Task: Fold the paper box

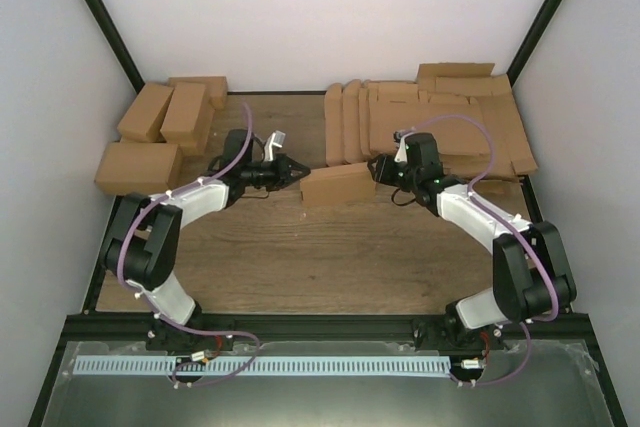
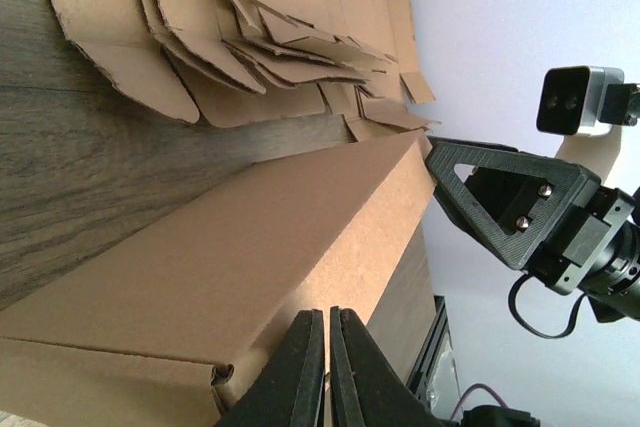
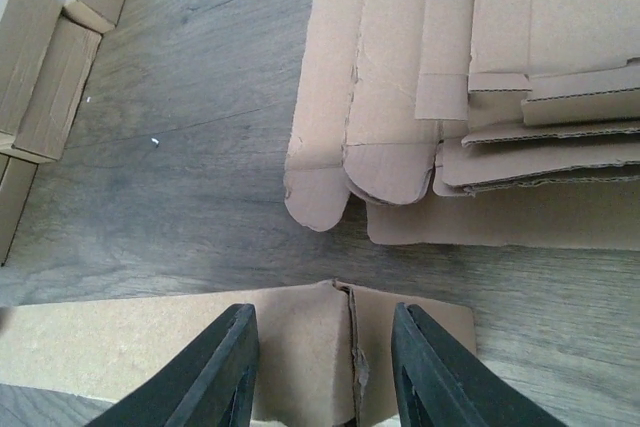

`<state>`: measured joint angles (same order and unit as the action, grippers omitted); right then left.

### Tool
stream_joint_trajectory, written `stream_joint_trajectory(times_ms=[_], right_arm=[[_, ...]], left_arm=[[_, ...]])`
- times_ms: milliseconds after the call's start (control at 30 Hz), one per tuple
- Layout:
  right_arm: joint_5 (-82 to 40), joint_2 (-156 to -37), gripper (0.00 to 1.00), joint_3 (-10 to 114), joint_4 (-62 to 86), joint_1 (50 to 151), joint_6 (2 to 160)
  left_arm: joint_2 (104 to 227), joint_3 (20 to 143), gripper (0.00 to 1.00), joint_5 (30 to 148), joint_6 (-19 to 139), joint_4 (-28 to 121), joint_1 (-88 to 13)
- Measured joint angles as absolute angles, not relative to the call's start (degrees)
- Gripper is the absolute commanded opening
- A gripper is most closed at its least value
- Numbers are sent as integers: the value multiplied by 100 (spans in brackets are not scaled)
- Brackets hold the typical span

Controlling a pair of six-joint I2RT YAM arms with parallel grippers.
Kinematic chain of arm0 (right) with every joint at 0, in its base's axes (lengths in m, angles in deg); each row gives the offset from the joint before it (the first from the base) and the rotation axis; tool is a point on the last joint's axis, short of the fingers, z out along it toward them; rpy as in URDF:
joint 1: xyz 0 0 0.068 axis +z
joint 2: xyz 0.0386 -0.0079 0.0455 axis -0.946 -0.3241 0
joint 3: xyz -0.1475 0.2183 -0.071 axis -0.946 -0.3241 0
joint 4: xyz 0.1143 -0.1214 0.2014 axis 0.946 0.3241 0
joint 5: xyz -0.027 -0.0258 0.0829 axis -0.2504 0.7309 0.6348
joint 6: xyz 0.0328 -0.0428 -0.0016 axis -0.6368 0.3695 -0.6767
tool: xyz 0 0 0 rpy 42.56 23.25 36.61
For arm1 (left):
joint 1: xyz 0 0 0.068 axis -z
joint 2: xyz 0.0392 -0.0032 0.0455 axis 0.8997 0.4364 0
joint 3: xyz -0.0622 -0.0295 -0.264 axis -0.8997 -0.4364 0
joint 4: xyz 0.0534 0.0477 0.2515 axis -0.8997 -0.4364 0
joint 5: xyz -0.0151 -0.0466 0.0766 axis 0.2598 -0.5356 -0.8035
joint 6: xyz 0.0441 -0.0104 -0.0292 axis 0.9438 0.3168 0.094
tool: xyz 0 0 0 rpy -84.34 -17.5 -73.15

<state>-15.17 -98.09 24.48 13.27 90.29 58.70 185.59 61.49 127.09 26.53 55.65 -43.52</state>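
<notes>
Paper box is centre frame in the top view and already carton-shaped. My left gripper is pinched together at its left end. My right gripper has jaws apart over the right end flaps. Remaining, I think: seat those flaps.

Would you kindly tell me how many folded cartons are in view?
5. The paper box lies mid-table; rear left are a front carton, two middle cartons and a back carton. Others may hide underneath.
</notes>
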Motion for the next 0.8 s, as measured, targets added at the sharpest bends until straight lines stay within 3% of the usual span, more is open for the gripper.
stream_joint_trajectory(times_ms=[100,167,267,467,633,800], right_arm=[[-1576,-9794,51,2596,1638,9029,5947],[-1643,-9735,52,2712,1976,9029,6063],[-1700,-9673,41,3033,2514,9040,6255],[-476,-9673,3,3676,2658,8882,6487],[1565,-10100,1,3676,2114,8452,6288],[2715,-10851,1,3674,1697,8047,5997]], left_arm=[[18581,6155,4,12709,2710,5591,-4352],[18583,6188,4,12680,2795,5525,-4346],[18583,6254,4,12615,2924,5398,-4333],[18592,6335,4,12578,3136,5248,-4317],[18596,6435,4,12497,3320,5064,-4309],[18596,6475,4,12486,3438,4959,-4300]])
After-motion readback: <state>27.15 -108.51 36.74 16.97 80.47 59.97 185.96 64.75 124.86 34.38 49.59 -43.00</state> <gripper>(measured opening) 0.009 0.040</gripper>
